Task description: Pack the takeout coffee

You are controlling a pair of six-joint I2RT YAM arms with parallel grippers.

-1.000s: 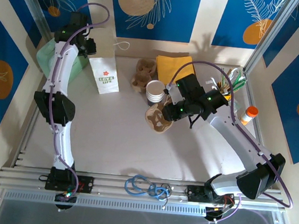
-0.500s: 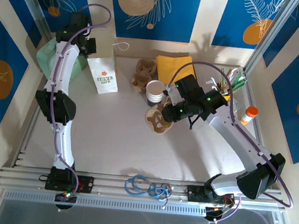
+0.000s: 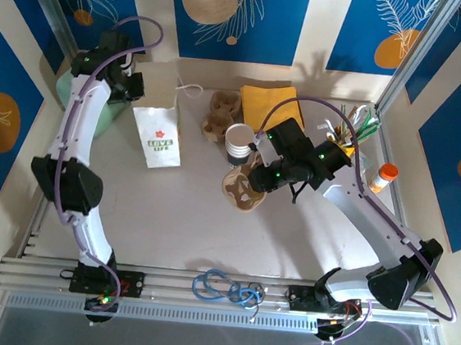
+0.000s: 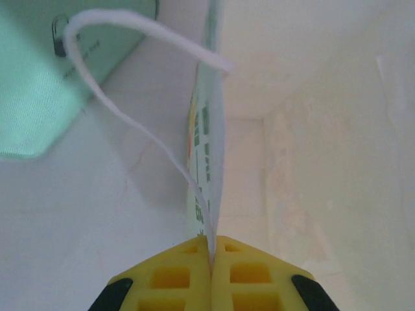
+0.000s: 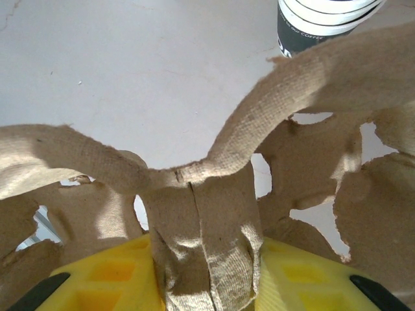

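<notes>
The left gripper (image 4: 211, 259) is clenched on the top rim of the white paper bag (image 3: 158, 136), which stands upright at the far left of the table (image 3: 176, 216). The right gripper (image 5: 207, 269) grasps the middle handle of a cardboard cup carrier (image 3: 241, 188), just on the near side of a stack of white cups (image 3: 238, 140). I cannot tell where the lidded green coffee cup stands; the bag lies well left of the carrier, mouth up, so loading it probably means crossing leftward and lowering in from above.

The white paper bag (image 3: 157, 136) reads "LOVE LIFE"; the cup stack (image 5: 324, 23) shows "COFFEE".
</notes>
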